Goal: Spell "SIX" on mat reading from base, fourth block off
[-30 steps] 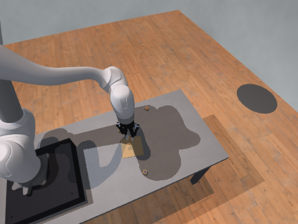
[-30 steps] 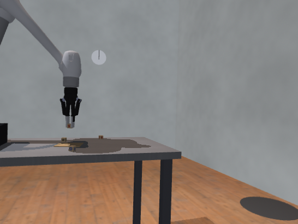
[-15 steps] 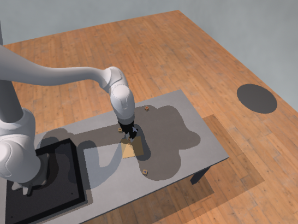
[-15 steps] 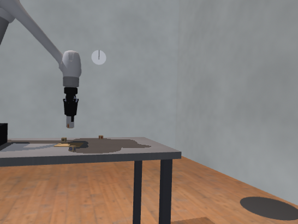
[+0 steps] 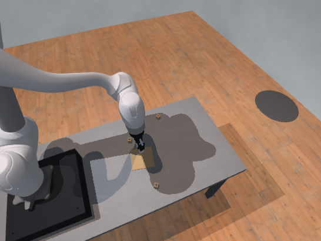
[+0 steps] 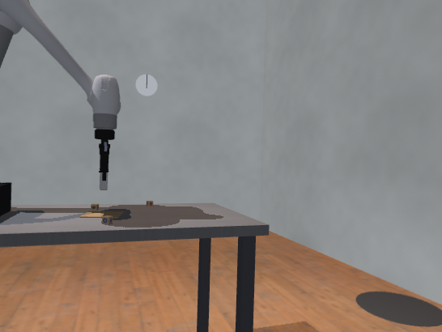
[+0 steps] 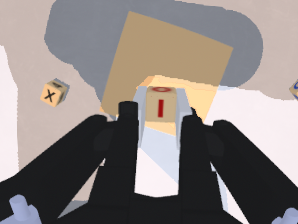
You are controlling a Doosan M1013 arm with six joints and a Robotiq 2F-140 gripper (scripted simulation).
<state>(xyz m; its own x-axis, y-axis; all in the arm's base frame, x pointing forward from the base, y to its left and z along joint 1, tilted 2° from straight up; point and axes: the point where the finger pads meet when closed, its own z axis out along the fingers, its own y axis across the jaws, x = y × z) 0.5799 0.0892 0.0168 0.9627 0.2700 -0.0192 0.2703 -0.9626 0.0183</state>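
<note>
The block showing a red I (image 7: 160,111) is clamped in the hand (image 5: 141,150) (image 6: 104,183) (image 7: 161,101), held above the mat (image 5: 137,163) (image 6: 91,214) (image 7: 165,55) and well clear of the bench (image 5: 123,203) (image 6: 232,220) (image 7: 260,127). The mat lies flat, with no block set down on it.

The other three blocks are all off the mat. The block showing a black X (image 5: 129,140) (image 6: 95,206) (image 7: 49,94) lies near it, to its left as seen from the robot's base. The red-marked block (image 5: 158,117) (image 6: 150,203) lies farther off, beyond it on the left; the blue-marked block (image 5: 156,185) (image 6: 107,220) (image 7: 295,90) lies to its right. Which of those two bears the S cannot be told.

Only the grasp and lift of the I appear done. Its lowering onto the mat, upright and face up, is left, as are the placing of S and X on either side, release and withdrawal. Space at both sides of the I should be kept; a turned letter would spoil the word. One block must be left off the mat.
</note>
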